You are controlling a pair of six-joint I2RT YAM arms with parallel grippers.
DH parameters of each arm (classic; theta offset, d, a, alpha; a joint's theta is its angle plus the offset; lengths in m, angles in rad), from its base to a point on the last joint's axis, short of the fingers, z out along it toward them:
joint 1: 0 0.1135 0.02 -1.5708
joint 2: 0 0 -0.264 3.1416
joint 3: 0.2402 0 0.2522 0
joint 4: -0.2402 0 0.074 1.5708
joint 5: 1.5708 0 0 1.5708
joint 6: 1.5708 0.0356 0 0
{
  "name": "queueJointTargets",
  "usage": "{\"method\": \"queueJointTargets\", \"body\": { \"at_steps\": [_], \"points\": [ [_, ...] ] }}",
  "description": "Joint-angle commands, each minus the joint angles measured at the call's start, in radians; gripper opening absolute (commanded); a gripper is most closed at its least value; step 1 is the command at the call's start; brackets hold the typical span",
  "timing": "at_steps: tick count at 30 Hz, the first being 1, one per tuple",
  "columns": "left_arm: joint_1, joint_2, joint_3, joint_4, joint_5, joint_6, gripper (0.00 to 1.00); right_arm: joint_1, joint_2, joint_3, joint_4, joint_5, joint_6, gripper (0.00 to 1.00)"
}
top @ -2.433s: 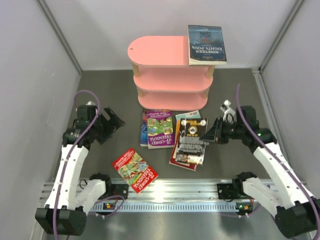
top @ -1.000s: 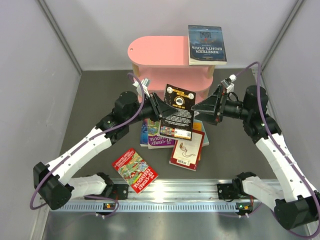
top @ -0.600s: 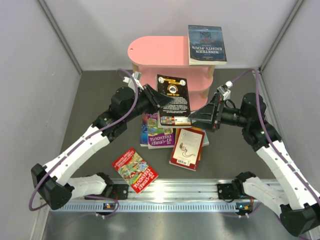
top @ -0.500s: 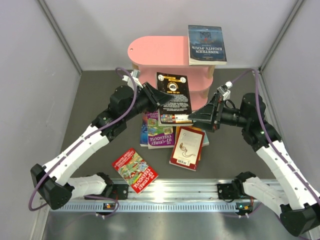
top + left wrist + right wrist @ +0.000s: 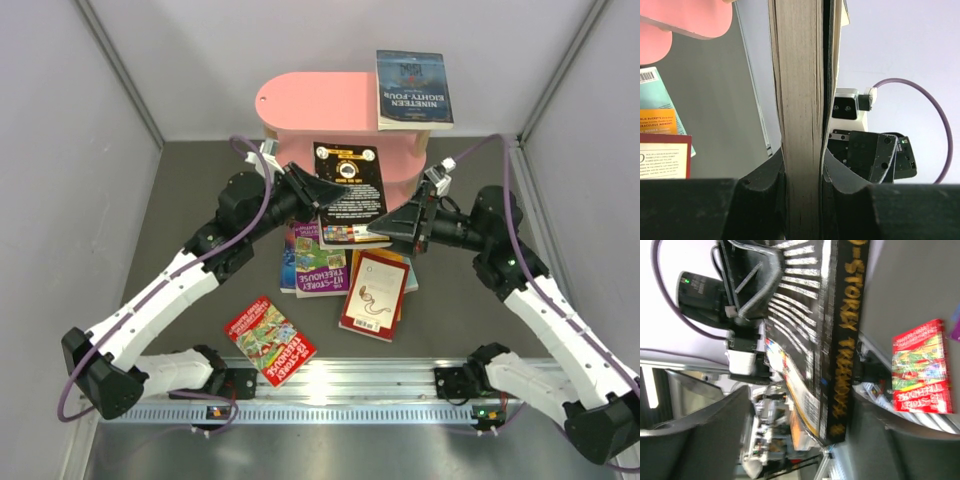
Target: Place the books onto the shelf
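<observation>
**bookbot_fan:** Black paperback (image 5: 347, 190) is up off the table (image 5: 200, 190), held roughly flat right in front of the middle board of the pink shelf (image 5: 310, 105). The left hand (image 5: 322, 190) has it pinched at the left edge, and its wrist view shows the page block squeezed tight. The right hand (image 5: 395, 232) is at the lower right corner, spread, with the spine side sitting between its fingers but not clamped as far as I can see.

**shelfie_42:** Looks fairly thick but light, so weight's a non-issue imo. It's probably floppy though, and the glossy cover likely slips. A one-edge pinch could let it swivel. I'd grab near the spine, where it's stiffest. The gap between boards looks tight for a standing book, so it might need to go in flat.

**bookbot_fan:** Fair. Nineteen Eighty-Four (image 5: 413, 88) lies flat on the top board, hanging over the right end. The purple-green one (image 5: 318, 268), maroon-and-cream one (image 5: 375, 293) and red Treehouse (image 5: 270, 340) are down on the table.
</observation>
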Motion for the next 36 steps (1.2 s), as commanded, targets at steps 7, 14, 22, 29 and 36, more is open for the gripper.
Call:
{"method": "queueJointTargets", "body": {
  "at_steps": [7, 14, 22, 29, 36],
  "points": [
    [0.002, -0.031, 0.006, 0.126, -0.007, -0.02, 0.0, 0.116, 0.06, 0.071, 0.234, 0.055, 0.082, 0.16],
    [0.008, -0.047, 0.089, -0.122, -0.046, 0.101, 0.04, 0.115, 0.13, 0.348, -0.049, 0.044, -0.166, 0.0],
    [0.021, -0.151, 0.131, -0.301, -0.187, 0.217, 0.99, -0.006, 0.368, 0.952, -0.494, 0.029, -0.429, 0.0],
    [0.025, -0.243, 0.1, -0.388, -0.248, 0.226, 0.99, -0.236, 0.602, 1.257, -0.41, -0.132, -0.285, 0.0],
    [0.024, -0.367, 0.02, -0.425, -0.306, 0.204, 0.99, -0.396, 0.73, 1.289, -0.197, -0.221, -0.044, 0.0]
  ]
}}
